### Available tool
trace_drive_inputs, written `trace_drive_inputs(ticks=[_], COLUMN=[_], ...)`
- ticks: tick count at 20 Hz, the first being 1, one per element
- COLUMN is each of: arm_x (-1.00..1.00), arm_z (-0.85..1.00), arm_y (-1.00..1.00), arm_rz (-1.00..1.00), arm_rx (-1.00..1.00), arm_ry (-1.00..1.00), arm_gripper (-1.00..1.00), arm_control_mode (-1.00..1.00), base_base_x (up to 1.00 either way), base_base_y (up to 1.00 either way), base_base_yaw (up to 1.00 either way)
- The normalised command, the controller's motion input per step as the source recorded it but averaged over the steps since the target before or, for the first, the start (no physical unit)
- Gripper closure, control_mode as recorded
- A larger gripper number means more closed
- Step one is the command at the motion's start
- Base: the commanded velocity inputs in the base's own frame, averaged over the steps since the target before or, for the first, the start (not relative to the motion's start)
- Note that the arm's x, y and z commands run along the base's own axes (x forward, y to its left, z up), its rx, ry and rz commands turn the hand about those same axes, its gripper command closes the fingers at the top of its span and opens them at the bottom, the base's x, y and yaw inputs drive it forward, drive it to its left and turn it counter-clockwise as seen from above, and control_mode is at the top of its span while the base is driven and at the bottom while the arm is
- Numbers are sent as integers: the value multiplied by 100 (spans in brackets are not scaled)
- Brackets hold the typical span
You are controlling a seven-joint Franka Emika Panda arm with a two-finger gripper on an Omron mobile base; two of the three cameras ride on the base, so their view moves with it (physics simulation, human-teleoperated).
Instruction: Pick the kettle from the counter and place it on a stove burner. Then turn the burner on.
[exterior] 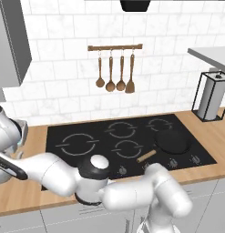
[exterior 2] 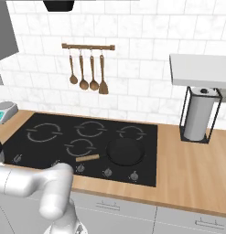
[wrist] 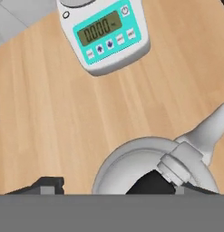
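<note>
- Kitchen setting: white tiled wall, wooden utensil rail (exterior: 115, 47), black glass cooktop (exterior: 86, 132) let into a light-brown wood-grain desk (wrist: 63, 127).
- Kettle (wrist: 131, 163): squat silver-grey metal, standing on the desk left of the cooktop, directly under the hand; spout (wrist: 208, 131) off to one side, kitchen scale (wrist: 104, 36) near but apart.
- Handling, judged: rigid, moderately weighty, smooth rounded shell likely slippery; the thin arched dark handle over the lid is the best place to take hold.
- Claw: two dark fingertips (wrist: 50, 185) visible, one beside the kettle, one over it; spread wide; nothing held.
- Stove burner (exterior: 77, 144): largest ring, bare; frying pan (exterior: 172, 141) occupies another.
</note>
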Motion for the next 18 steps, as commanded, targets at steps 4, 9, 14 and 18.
trace_drive_inputs(ticks=[4, 9, 14, 18], arm_x=[3, -28, -64, -60], arm_z=[0, -3, 0, 2], arm_y=[0, -33, -84, -99], arm_rz=[-3, -13, -24, -27], arm_rx=[0, -2, -4, -6], arm_ry=[0, -8, -41, -62], arm_gripper=[100, 100, 100, 100], arm_control_mode=[-100, -100, -100, -100], base_base_x=[0, 0, 0, 0], base_base_y=[0, 0, 0, 0], base_base_yaw=[0, 0, 0, 0])
